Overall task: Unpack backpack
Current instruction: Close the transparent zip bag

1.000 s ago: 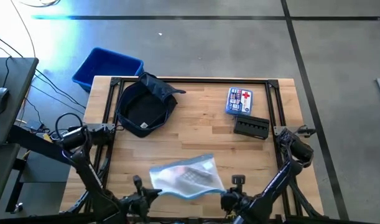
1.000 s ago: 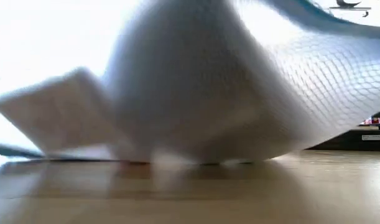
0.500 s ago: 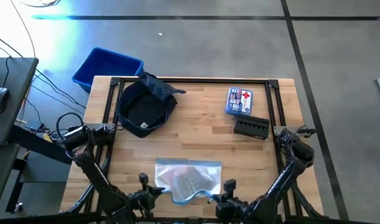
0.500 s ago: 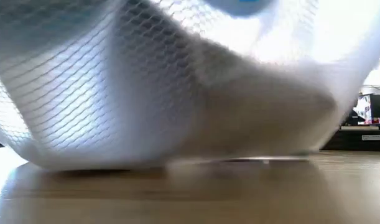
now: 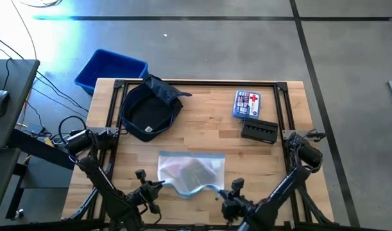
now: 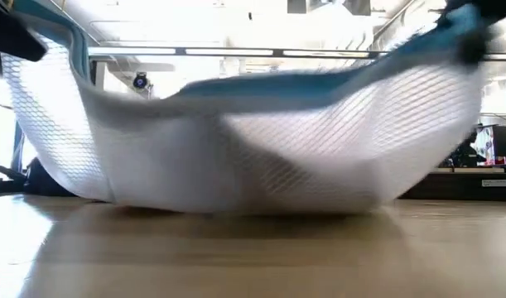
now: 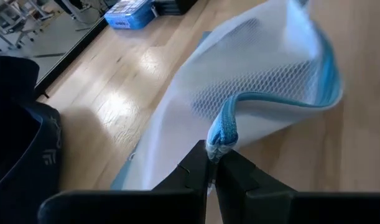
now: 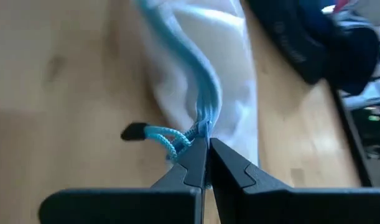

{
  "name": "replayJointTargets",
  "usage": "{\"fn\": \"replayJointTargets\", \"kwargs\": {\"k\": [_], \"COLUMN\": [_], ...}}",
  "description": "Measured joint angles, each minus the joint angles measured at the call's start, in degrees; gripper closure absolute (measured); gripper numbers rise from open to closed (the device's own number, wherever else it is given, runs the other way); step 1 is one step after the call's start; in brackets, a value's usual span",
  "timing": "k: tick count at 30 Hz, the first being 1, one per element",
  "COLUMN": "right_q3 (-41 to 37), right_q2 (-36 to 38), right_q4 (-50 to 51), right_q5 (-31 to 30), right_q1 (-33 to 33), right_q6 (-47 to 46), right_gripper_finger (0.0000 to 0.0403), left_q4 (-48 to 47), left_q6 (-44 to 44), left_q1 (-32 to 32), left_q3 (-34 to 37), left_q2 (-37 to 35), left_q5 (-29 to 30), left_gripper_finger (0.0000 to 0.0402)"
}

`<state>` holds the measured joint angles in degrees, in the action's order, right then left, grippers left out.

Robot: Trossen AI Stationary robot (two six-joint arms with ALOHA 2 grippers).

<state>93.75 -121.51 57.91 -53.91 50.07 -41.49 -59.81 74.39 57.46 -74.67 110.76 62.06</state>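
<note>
— Changed? Mesh zip pouch (image 5: 190, 172) stretched out again and shifted back up the table (image 5: 208, 138).
— Fingers? Left gripper (image 7: 211, 167) pinched shut on one blue-trimmed corner, right gripper (image 8: 204, 157) shut on the zipper end.
— Backpack (image 5: 147, 110)? Open at far left, apparently emptied.

The right gripper (image 8: 207, 163) has its two dark fingers pressed together on the blue-trimmed edge of a white mesh pouch (image 8: 221, 68). A light blue braided cord (image 8: 166, 138) hangs from that pinched spot and ends in a small black pull tab (image 8: 134, 131) just beside the pouch. The pouch lies stretched across the wooden tabletop (image 8: 59, 93), its blue zipper band (image 8: 190, 68) running along it away from the fingers. Beyond the pouch, a dark navy backpack (image 8: 320, 43) sits near the tabletop's edge.
</note>
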Motion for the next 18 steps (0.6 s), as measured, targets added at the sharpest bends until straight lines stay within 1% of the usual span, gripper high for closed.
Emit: {"fn": "replayJointTargets", "kwargs": {"k": [2, 4, 6, 7, 8, 10, 11, 13, 15, 16, 18], "right_q3": [-1.42, -2.42, -3.08, -3.54, -4.10, -5.53, -6.34, -7.56, -7.89, -7.94, -7.98], "right_q2": [-0.02, -0.02, -0.02, -0.02, -0.02, -0.02, -0.02, -0.02, -0.02, -0.02, -0.02], "right_q4": [-3.92, -10.19, -18.63, -23.95, -29.70, -40.35, -45.10, -51.53, -51.41, -49.39, -43.54], "right_q5": [-3.11, -4.06, -3.35, -1.91, 0.53, 7.29, 11.92, 21.46, 28.43, 30.52, 32.50], "right_q1": [-0.92, -1.77, -2.52, -2.84, -3.14, -3.79, -4.19, -5.12, -5.82, -6.10, -6.33], "right_q6": [1.32, 4.74, 11.29, 15.97, 21.02, 29.76, 33.05, 35.92, 34.30, 32.08, 26.84], "right_gripper_finger": [0.0403, 0.0403, 0.0403, 0.0403, 0.0403, 0.0403, 0.0403, 0.0403, 0.0403, 0.0403, 0.0403], "left_q4": [0.00, -0.02, 0.00, 0.00, 0.00, 0.04, 0.08, 0.09, 0.13, 0.13, 0.03], "left_q6": [0.13, 0.37, 0.39, 0.39, 0.40, 0.42, 0.46, 0.59, 0.93, 1.04, 1.08], "left_q1": [-0.07, -0.14, -0.18, -0.18, -0.16, -0.16, -0.18, -0.18, -0.16, -0.14, -0.14], "left_q3": [0.00, 0.00, 0.00, 0.00, 0.00, 0.00, 0.00, 0.00, 0.00, 0.00, 0.00], "left_q2": [0.00, 0.00, 0.00, 0.00, 0.00, 0.00, 0.00, 0.02, 0.02, 0.02, 0.02], "left_q5": [0.01, 0.13, 0.15, 0.28, 0.41, 0.36, 0.37, 0.37, 0.35, 0.30, 0.21], "left_gripper_finger": [0.0401, 0.0401, 0.0401, 0.0401, 0.0401, 0.0401, 0.0401, 0.0401, 0.0401, 0.0401, 0.0401]}}
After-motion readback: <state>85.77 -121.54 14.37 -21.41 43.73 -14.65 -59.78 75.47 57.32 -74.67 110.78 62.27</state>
